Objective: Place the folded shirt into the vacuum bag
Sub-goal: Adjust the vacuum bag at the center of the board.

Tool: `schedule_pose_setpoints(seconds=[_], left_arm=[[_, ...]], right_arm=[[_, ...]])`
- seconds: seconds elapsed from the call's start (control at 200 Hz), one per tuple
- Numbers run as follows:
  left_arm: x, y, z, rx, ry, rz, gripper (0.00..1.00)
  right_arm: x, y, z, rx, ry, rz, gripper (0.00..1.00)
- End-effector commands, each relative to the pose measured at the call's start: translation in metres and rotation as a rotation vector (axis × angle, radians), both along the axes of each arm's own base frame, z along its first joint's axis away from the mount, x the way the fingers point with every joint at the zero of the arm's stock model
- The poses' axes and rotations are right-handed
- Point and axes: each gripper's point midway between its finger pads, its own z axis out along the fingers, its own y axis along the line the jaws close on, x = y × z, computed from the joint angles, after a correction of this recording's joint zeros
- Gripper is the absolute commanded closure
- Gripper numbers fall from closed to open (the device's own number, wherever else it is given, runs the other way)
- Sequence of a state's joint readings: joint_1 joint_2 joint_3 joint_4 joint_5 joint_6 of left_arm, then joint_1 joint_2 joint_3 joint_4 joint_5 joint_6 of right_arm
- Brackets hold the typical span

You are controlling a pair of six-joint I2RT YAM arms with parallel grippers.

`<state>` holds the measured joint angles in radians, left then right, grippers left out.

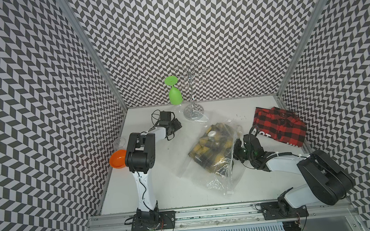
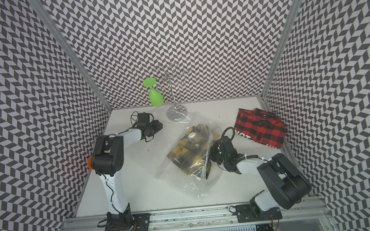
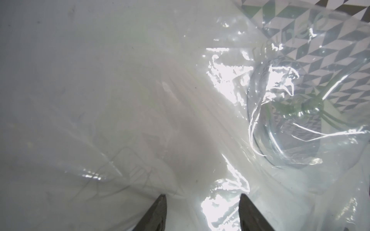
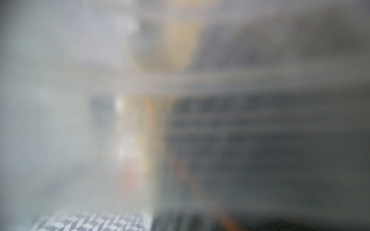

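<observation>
Already, yellow folded shirt (image 1: 207,150) seen inside vacuum bag (image 1: 219,183), laid centrally, long axis roughly 11-to-5. Right gripper (image 1: 237,153), closed, held nearer, at bag's 3 o'clock edge; pinch unclear. Left gripper (image 3: 202,197), jaws parted, at 10 o'clock.

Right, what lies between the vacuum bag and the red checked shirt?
The right arm's black wrist lies between the vacuum bag and the red checked shirt; both top views show it.
</observation>
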<state>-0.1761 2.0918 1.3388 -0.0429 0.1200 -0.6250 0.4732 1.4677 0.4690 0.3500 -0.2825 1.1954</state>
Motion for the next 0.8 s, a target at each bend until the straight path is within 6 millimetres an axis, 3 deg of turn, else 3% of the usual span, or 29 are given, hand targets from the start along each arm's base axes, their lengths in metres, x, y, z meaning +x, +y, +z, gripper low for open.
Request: schedule_pose_setpoints(seconds=[0.0,0.13,0.305,0.396,0.516,0.606,0.696,0.796], left_arm=[[-0.026,0.009,-0.008,0.074,0.097,-0.031,0.41],[-0.044,-0.001,0.029,0.069,0.055,-0.087,0.4],[-0.076,-0.034,0.077,0.071,0.013,-0.206,0.39],[-0.101,-0.073,0.125,0.104,-0.055,-0.34,0.39],[-0.158,-0.141,0.177,0.085,-0.148,-0.604,0.36],[-0.206,-0.187,0.193,0.008,-0.151,-0.767,0.35],[-0.247,-0.229,0.196,-0.054,-0.128,-0.91,0.34],[-0.268,-0.26,0.195,-0.058,-0.118,-0.996,0.33]], right_arm=[[0.001,0.007,0.011,0.055,-0.042,-0.031,0.87],[-0.004,-0.001,0.015,0.076,-0.075,-0.079,0.88],[-0.002,-0.004,0.025,0.086,-0.128,-0.096,0.88],[-0.001,-0.004,0.03,0.074,-0.153,-0.087,0.86],[0.001,-0.003,0.04,0.06,-0.204,-0.062,0.83],[0.002,0.0,0.047,0.043,-0.241,-0.019,0.77],[0.001,0.005,0.053,0.034,-0.27,0.03,0.65],[0.002,0.008,0.052,0.021,-0.27,0.056,0.59]])
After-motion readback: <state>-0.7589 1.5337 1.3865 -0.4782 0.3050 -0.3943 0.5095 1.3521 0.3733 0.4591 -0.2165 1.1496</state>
